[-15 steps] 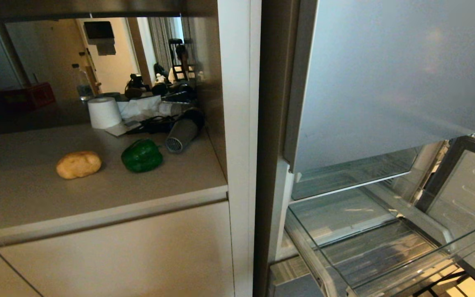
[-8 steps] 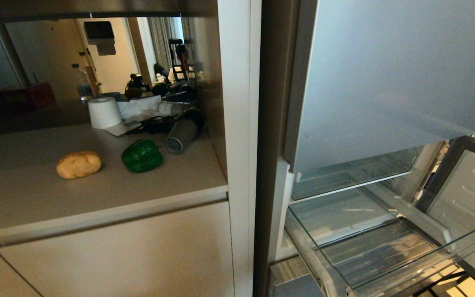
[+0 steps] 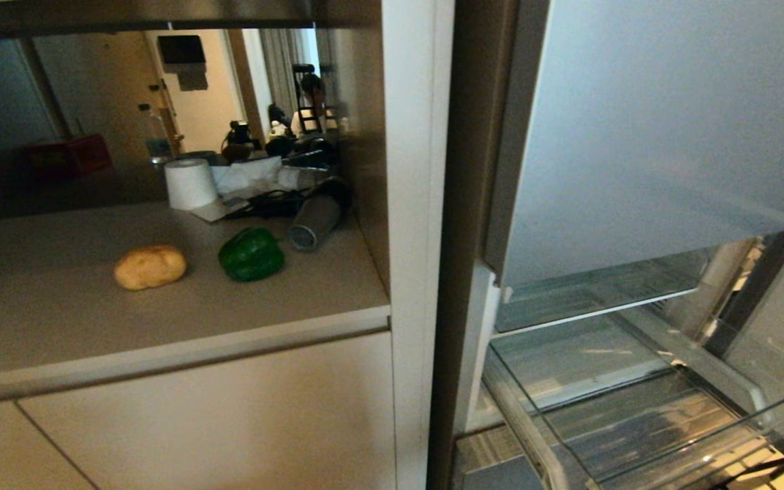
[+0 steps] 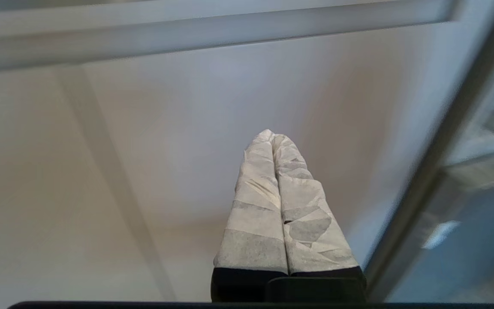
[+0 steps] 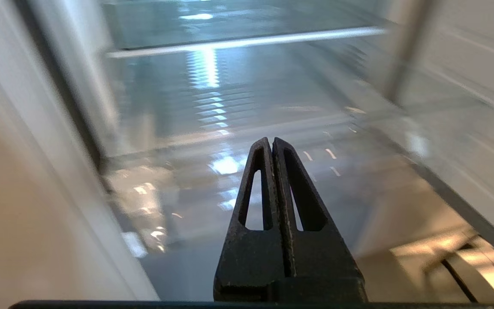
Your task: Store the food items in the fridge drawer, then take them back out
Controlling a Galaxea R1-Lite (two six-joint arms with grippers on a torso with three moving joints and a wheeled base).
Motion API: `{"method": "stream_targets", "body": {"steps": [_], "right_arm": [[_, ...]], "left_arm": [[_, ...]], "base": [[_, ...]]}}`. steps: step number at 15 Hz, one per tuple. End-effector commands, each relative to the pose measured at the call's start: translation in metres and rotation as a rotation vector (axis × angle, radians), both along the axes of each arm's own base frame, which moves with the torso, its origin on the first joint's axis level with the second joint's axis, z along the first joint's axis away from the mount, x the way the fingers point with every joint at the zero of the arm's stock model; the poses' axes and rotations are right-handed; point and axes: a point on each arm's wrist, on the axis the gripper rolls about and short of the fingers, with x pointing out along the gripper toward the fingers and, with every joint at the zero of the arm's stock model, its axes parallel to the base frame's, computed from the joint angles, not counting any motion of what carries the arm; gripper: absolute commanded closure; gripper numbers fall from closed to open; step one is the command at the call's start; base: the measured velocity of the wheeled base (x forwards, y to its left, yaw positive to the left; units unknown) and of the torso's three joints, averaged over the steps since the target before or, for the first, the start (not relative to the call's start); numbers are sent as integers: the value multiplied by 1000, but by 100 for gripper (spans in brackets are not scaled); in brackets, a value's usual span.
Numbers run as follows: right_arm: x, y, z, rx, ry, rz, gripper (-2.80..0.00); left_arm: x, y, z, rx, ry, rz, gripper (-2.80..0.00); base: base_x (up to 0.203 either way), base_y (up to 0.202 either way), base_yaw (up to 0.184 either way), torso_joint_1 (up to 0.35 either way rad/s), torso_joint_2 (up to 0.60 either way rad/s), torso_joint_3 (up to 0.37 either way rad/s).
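Note:
A green bell pepper (image 3: 251, 254) and a tan potato-like lump (image 3: 150, 267) lie side by side on the beige counter (image 3: 160, 320) at the left. To the right, the silver-grey fridge stands open with its clear drawer (image 3: 637, 422) pulled out and nothing in it. Neither arm shows in the head view. My left gripper (image 4: 272, 136), wrapped in white tape, is shut and points at a beige cabinet door. My right gripper (image 5: 269, 143), black, is shut and points toward the clear drawer (image 5: 230, 128) with nothing between its fingers.
At the back of the counter stand a white paper roll (image 3: 190, 184), a grey cylinder lying on its side (image 3: 315, 222), cables and crumpled paper. A white upright panel (image 3: 419, 238) separates the counter from the fridge. The fridge door (image 3: 664, 122) hangs open to the right of the drawer.
The whole head view has shifted: everything now sits a little further right in the picture, so the camera has turned left. The food items have kept still, but both grippers are moving.

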Motion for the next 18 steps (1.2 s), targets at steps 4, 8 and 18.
{"method": "stream_targets", "body": {"steps": [4,8,18], "right_arm": [[0,0,0,0,1,0,0],[0,0,0,0,1,0,0],[0,0,0,-15,0,3,0]], "left_arm": [[1,0,-3,0,8,0,0],[1,0,-3,0,8,1,0],[1,0,-3,1,8,0,0]], "base": [[0,-9,174,2,5,0],[1,-8,175,1,2,4],[1,-3,65,2,2,1]]}}
